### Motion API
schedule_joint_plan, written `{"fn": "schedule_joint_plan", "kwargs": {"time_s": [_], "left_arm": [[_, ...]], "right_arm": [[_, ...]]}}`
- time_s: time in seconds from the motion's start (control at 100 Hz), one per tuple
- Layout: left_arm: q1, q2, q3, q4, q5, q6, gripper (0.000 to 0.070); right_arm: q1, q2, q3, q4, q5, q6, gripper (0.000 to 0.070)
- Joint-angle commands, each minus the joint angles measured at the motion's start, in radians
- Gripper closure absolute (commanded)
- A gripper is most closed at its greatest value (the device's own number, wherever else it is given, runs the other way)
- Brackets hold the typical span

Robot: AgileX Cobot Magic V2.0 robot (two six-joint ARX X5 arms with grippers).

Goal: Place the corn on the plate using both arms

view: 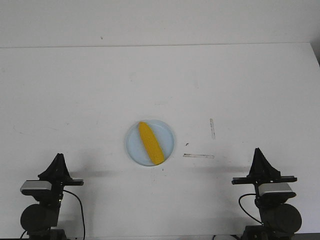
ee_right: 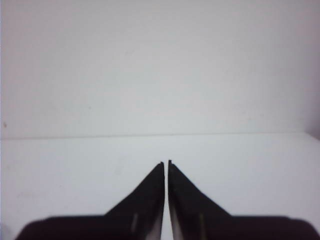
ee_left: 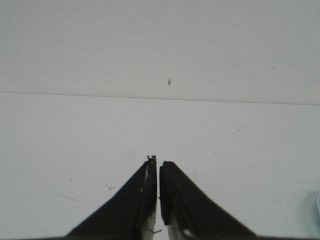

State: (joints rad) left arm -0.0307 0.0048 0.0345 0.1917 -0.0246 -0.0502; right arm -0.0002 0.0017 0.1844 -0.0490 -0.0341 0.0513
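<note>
A: On the left, the left pincer (view: 59, 157) rests near the front edge of the table (view: 75, 90). Its two fingers are pressed together and there is nothing between them.

B: And in the middle?

A: The corn (view: 151, 143) lies on the plate (view: 133, 148), diagonally, with both ends inside the rim. I judge the placing is done.

B: The right side?

A: The right pincer (view: 258, 151) is also clenched and empty, well apart from the plate. Between them are two pale strips (view: 198, 156) on the table, maybe tape.

B: What can go wrong now?

A: Little, I think. The corn is smooth and round, and the plate is shallow. If an arm swings toward the middle and touches the rim, the corn can roll off.
</note>
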Motion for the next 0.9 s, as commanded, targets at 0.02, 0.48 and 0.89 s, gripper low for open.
{"fn": "schedule_joint_plan", "kwargs": {"time_s": [0.02, 0.48, 0.89], "left_arm": [[0.000, -0.002, -0.021, 0.013, -0.002, 0.005, 0.0699], [0.000, -0.002, -0.021, 0.013, -0.002, 0.005, 0.0699], [0.000, -0.002, -0.021, 0.013, -0.002, 0.005, 0.0699]], "right_arm": [[0.001, 0.000, -0.052, 0.085, -0.004, -0.008, 0.0690], [0.011, 0.000, -0.172, 0.150, 0.014, -0.006, 0.0690], [0.010, 0.000, -0.172, 0.176, 0.008, -0.006, 0.0690]]}}
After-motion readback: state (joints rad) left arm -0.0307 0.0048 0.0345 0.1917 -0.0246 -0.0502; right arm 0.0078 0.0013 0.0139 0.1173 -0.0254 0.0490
